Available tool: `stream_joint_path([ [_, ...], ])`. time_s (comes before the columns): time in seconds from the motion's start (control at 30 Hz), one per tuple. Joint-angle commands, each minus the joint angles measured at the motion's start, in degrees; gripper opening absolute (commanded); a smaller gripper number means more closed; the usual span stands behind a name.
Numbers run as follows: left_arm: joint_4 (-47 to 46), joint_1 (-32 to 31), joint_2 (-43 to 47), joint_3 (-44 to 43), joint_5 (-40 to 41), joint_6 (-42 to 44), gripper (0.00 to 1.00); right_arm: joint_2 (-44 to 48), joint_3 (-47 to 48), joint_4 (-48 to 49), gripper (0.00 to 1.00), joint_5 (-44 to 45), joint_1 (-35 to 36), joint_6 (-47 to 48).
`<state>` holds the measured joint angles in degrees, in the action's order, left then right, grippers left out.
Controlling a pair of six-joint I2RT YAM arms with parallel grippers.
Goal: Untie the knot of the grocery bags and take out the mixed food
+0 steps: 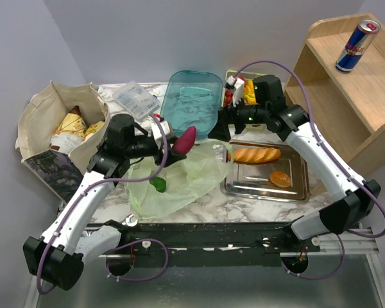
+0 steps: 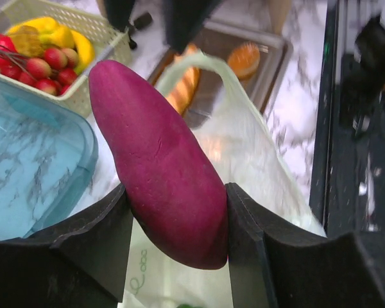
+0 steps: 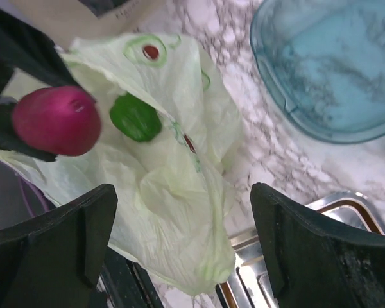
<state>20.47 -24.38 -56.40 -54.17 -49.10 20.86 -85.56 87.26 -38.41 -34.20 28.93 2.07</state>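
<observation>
Magenta-red oval vegetable (image 2: 160, 160), clamped in my left pincer (image 2: 176, 224), tilted above the pale green bag (image 1: 186, 179). I see the bag lying crumpled on the desk (image 1: 244, 202), a green bell pepper (image 1: 158, 184) against its fabric. The beige tote (image 1: 48, 122) stands open at left.

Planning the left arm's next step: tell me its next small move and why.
Probably carry the magenta sweet potato sideways over the teal tray and lower it: the left claw grips it, held clear above the pale green bag, and the tray beside it looks empty.
</observation>
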Motion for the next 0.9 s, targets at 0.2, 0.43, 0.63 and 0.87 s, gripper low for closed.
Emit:
stream_joint_path([
  [0.2,-30.4,8.5,-6.4,-5.5,-8.5,-46.9,0.00,6.2,4.0,6.0,0.96,-3.1,0.1,-11.9],
  [0.43,-39.5,9.3,-11.0,-7.7,-14.6,-61.3,0.00,6.2,2.9,15.5,1.00,-11.6,0.2,-24.6],
  [0.63,-23.3,9.5,-11.9,-12.8,-1.1,-47.4,0.00,5.9,1.2,17.1,1.00,-8.6,0.1,-25.2],
  [0.87,-11.9,10.1,-20.6,-20.8,12.0,-37.8,0.00,6.0,-0.1,12.7,1.00,-2.2,0.2,-19.5],
])
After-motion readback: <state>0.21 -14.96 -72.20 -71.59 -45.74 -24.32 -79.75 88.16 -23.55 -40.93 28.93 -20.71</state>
